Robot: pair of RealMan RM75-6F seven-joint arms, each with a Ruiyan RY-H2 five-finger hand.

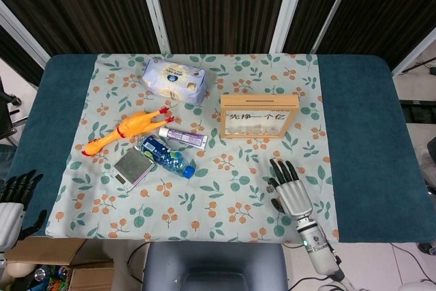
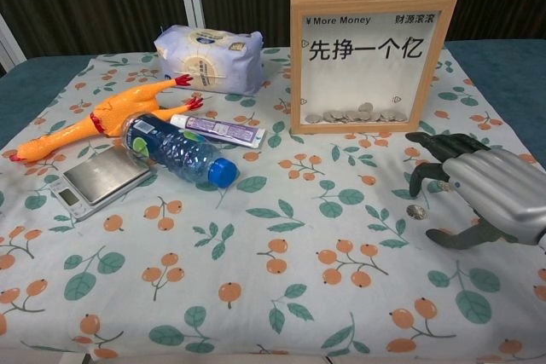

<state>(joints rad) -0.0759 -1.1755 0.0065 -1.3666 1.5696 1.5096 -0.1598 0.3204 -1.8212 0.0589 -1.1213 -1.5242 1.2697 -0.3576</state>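
chest: right hand [image 2: 478, 189] over coin [image 2: 416, 211] | head: left hand [image 1: 13, 199] off-table

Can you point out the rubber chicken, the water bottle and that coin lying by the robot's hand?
rubber chicken [image 2: 102, 117], chest view, on its orange body.
water bottle [image 2: 175, 151], chest view, on its clear ribbed middle.
coin [image 2: 416, 211], chest view, on its face, beside the right hand [image 2: 490, 193].

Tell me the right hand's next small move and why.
Probably lower the right hand and bring its fingertips onto the coin. The hand hovers open just above the cloth, with that coin lying loose beside its fingers, in front of the coin frame.
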